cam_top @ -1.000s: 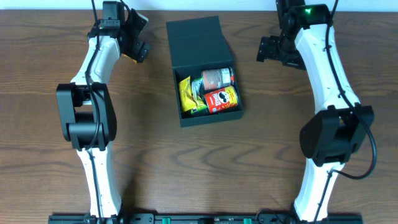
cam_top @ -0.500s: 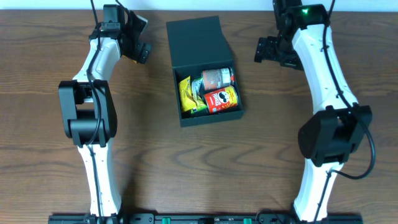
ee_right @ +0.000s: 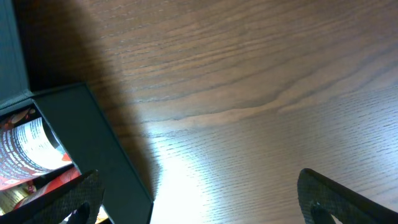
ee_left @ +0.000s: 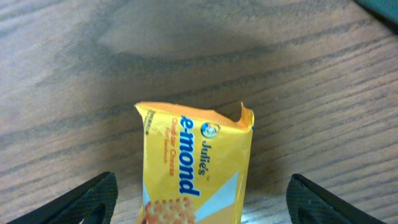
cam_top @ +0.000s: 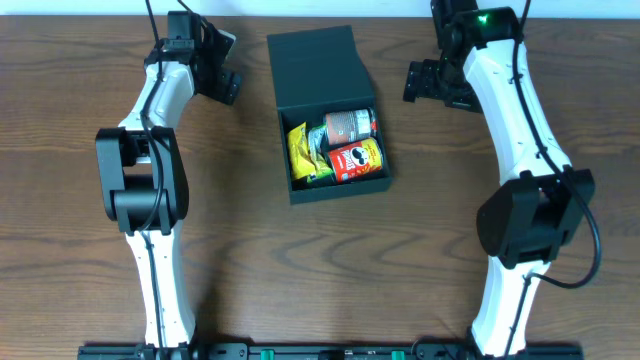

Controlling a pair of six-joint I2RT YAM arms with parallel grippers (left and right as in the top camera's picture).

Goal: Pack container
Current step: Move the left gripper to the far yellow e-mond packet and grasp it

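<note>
The container (cam_top: pixel 315 65) is a dark square box lying open at the table's middle back, its flap lid laid flat behind it. Inside lie a yellow snack bag (cam_top: pixel 303 152), a brown can (cam_top: pixel 350 125) and a red can (cam_top: pixel 357 160). My left gripper (cam_top: pixel 222 80) is open to the left of the box. In the left wrist view its fingers (ee_left: pixel 199 205) stand wide on either side of a yellow biscuit packet (ee_left: pixel 196 168) lying on the table, without touching it. My right gripper (cam_top: pixel 425 82) is open and empty to the right of the box; its wrist view shows the box wall (ee_right: pixel 93 143).
The brown wooden table (cam_top: pixel 450 230) spreads round the box. Both arms reach in from the front edge along the left and right sides. The red can shows at the left edge of the right wrist view (ee_right: pixel 25 149).
The right gripper has shifted a little left toward the box. The left gripper has edged slightly toward the front. Both stay open; the box contents have not moved.
</note>
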